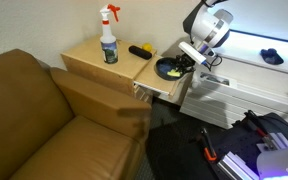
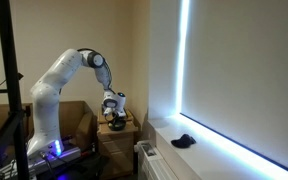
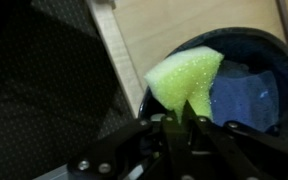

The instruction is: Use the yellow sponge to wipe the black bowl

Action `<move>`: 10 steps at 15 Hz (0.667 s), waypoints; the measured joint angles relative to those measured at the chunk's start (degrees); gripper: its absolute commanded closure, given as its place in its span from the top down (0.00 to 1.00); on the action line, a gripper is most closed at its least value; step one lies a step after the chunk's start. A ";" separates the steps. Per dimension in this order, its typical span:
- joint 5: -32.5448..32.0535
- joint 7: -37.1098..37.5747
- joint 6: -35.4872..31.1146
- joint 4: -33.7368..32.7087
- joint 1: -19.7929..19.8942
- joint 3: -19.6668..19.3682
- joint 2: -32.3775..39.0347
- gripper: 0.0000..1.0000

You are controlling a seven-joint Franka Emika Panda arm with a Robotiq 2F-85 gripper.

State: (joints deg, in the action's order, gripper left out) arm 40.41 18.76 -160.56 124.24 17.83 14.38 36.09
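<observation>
In the wrist view the yellow sponge (image 3: 184, 75) is pinched between my gripper's (image 3: 186, 118) black fingers and bends up over the near rim of the black bowl (image 3: 246, 95), whose inside shines bluish. The gripper is shut on the sponge. In an exterior view the black bowl (image 1: 167, 69) sits on the light wooden table (image 1: 94, 55) at its right end, with a bit of yellow sponge (image 1: 174, 70) inside it and the gripper (image 1: 187, 64) leaning in from the right. In an exterior view the arm reaches down to the bowl (image 2: 116, 125); the sponge is too small to make out there.
A spray bottle (image 1: 109, 38) with a red trigger and an elongated black-and-yellow tool (image 1: 141, 50) stand on the table left of the bowl. A brown sofa (image 1: 44, 120) fills the lower left. A small dark blue object (image 1: 272, 57) lies on the lit white sill.
</observation>
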 measured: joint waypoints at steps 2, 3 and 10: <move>-4.31 4.65 0.61 1.13 -8.28 -8.15 -2.13 0.03; -7.41 7.49 0.48 1.93 -12.35 -12.04 -3.15 0.03; -34.50 26.63 -2.39 3.86 -34.68 -34.42 -4.27 0.03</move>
State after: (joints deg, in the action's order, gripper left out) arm 5.91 45.39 -162.96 128.10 -16.85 -20.05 31.82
